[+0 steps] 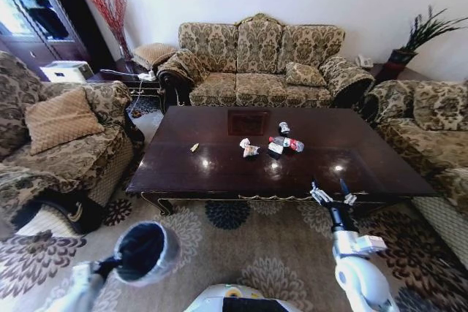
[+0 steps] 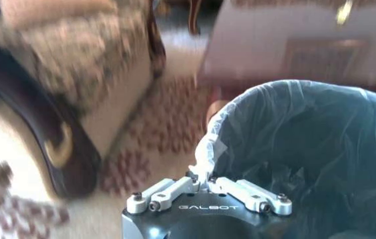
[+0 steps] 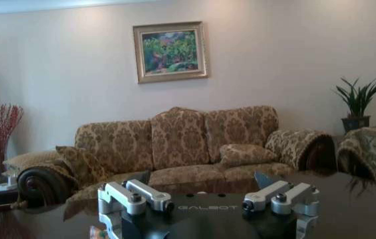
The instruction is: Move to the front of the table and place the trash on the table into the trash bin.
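Now the left gripper point(image 1: 110, 263), lower left of the frame, clamps the bin point(image 1: 146, 251) by its rim, ready for trash point(image 1: 272, 144) lying mid-worktop point(image 1: 219, 173); right gripper point(image 1: 330, 195) hangs released over the front edge.

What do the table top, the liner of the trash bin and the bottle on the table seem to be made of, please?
The table looks like dark brown wood with a glossy varnish: it mirrors bright spots of light. The trash bin, held at its rim by the left gripper, is lined with thin translucent plastic film, wrinkled and folded over the rim. The bottle seems clear plastic with a red label, though it shows too small to be sure.
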